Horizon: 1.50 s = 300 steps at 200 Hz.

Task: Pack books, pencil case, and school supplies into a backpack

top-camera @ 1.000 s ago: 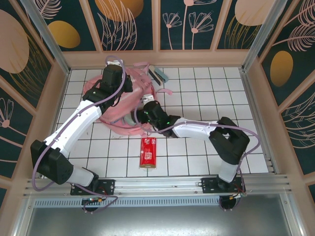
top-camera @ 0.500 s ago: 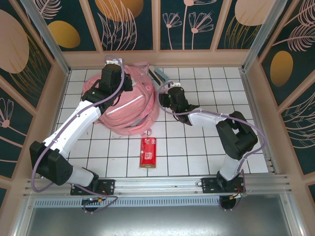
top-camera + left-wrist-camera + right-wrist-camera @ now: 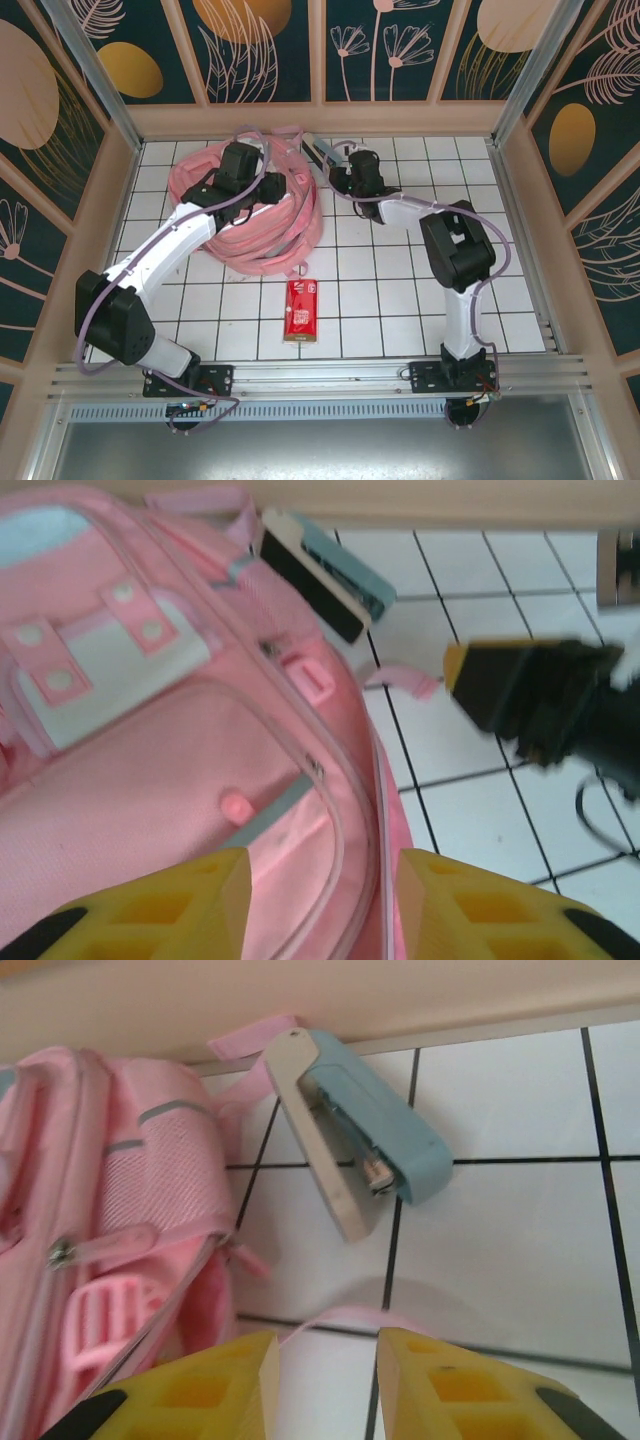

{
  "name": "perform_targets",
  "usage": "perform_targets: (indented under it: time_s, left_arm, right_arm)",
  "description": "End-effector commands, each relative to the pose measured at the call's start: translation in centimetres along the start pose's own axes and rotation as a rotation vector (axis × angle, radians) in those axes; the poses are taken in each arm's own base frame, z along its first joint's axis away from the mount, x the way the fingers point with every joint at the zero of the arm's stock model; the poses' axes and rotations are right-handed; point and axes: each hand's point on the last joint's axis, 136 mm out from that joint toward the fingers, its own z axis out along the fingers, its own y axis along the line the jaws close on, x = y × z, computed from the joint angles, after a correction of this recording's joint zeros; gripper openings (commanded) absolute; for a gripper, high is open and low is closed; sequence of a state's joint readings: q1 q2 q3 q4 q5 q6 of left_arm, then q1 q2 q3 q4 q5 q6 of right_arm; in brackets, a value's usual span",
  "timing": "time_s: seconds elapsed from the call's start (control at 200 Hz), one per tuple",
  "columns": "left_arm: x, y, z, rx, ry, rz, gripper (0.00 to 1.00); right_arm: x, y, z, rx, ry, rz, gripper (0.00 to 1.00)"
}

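Observation:
The pink backpack (image 3: 250, 215) lies at the back left of the tiled table, with its zippered front (image 3: 150, 770) under my left gripper (image 3: 325, 900). That gripper (image 3: 275, 185) is open just above the fabric, holding nothing. The grey-and-teal stapler (image 3: 355, 1145) lies by the back wall, right of the backpack (image 3: 110, 1210). My right gripper (image 3: 325, 1380) hovers short of the stapler (image 3: 322, 152), open, with bare tile between its fingers. In the top view the right gripper (image 3: 340, 172) sits beside the backpack's right edge. A red packet (image 3: 300, 310) lies near the front. The books and pencil case are out of view.
A loose pink strap (image 3: 345, 1318) curls on the tile just ahead of my right fingertips. The back wall (image 3: 300, 990) runs right behind the stapler. The right gripper's dark body (image 3: 545, 695) appears in the left wrist view, to the right of the backpack.
My right arm has swung from the backpack's front edge back to the stapler, its jaws narrowing. My left gripper has opened and shifted right over the backpack.

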<state>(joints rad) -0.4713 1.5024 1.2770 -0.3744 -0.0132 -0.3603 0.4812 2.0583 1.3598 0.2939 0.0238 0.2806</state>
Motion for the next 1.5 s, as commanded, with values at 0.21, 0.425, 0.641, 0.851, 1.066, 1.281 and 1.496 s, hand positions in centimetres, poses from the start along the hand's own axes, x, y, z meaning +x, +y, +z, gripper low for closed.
perform_targets:
  time_s: [0.21, 0.425, 0.641, 0.851, 1.066, 1.281, 1.496]
  left_arm:
    - [6.5, -0.3, -0.1, 0.093, 0.141, 0.048, 0.58]
    - [9.6, -0.8, 0.7, 0.103, 0.213, 0.135, 0.61]
    - [11.5, -0.7, 1.4, 0.028, 0.242, 0.234, 0.64]
    - [12.8, 0.2, 2.5, -0.02, 0.276, 0.259, 0.56]
    - [14.1, 0.2, 3.4, -0.032, 0.322, 0.284, 0.53]
    - [14.5, 1.1, 3.7, -0.081, 0.332, 0.3, 0.3]
    - [12.6, 1.3, 2.9, -0.115, 0.266, 0.293, 0.0]
  right_arm:
    - [0.0, -1.0, 5.2, -0.035, 0.05, -0.021, 0.35]
    - [-0.4, -0.5, 7.4, -0.046, 0.057, -0.017, 0.38]
    - [0.1, -0.6, 9.9, -0.042, 0.092, -0.031, 0.38]
    - [0.9, -0.7, 11.0, -0.038, 0.114, -0.035, 0.37]
    - [1.0, -0.8, 11.4, -0.01, 0.129, -0.054, 0.36]
    - [1.9, -0.7, 11.6, 0.046, 0.161, -0.097, 0.36]
    - [2.2, -1.1, 12.0, 0.143, 0.168, -0.14, 0.29]
